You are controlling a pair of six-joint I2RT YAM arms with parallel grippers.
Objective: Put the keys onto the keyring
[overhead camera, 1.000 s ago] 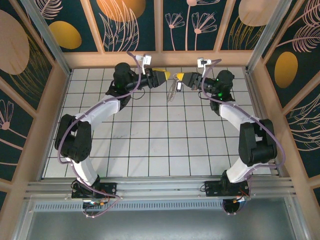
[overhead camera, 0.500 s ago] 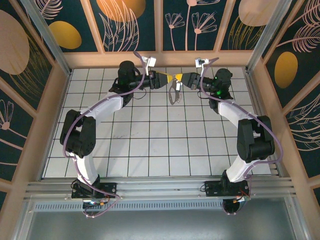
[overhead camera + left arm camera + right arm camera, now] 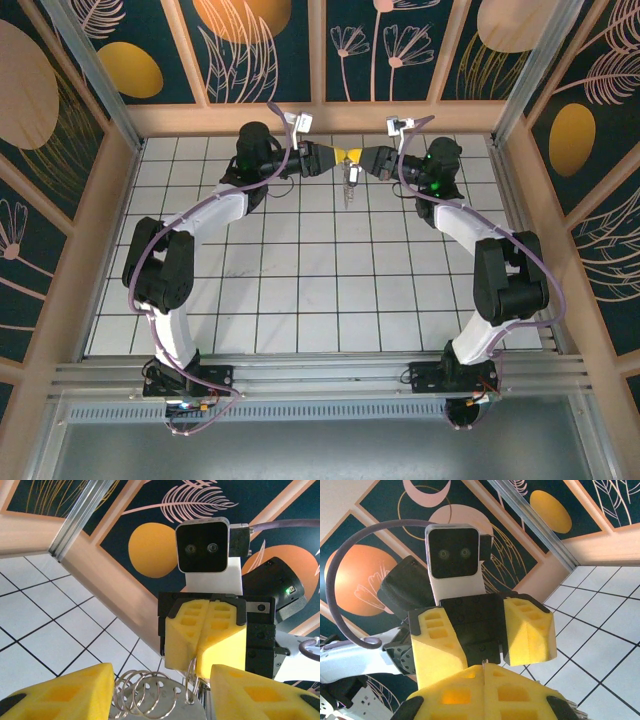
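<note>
Left wrist view puts the keyring [image 3: 150, 692] dangling from the shut pads of the right gripper [image 3: 202, 655], straight ahead of and between the parted jaws of my left gripper [image 3: 160, 685] — long axis hanging down — so I judge the free left arm should take it.

White-tiled table [image 3: 300, 290], dark grid lines

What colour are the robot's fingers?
Bright yellow. The fingers show best in the left wrist view.
</note>
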